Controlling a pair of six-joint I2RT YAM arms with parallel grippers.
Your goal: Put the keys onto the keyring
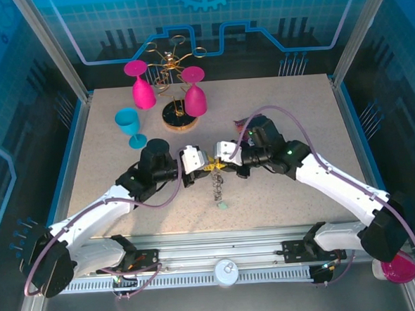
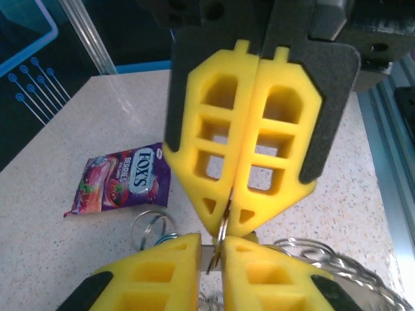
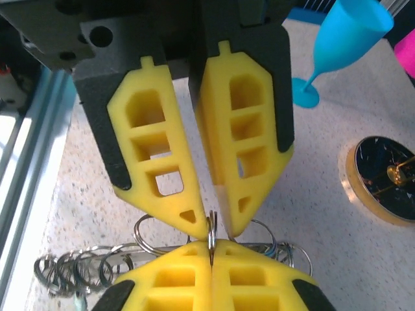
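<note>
Keyring (image 1: 218,186) hangs above the middle of the table, trailing toward the near edge, its pale green tag showing at the tail, as the left gripper (image 1: 208,167) and right gripper (image 1: 221,166) meet tip to tip at its far end. The right gripper's yellow fingers are pressed together, the left's still slightly apart, each pair at what looks like one thin wire loop on the keyring's rim; which loop cannot be told. Light, stiff and probably slippery, the metal offers little to hold. The surest grip is likely a single loop at the very fingertips, the rest free to swing. A sweet packet (image 2: 120,181) lies nearby.
</note>
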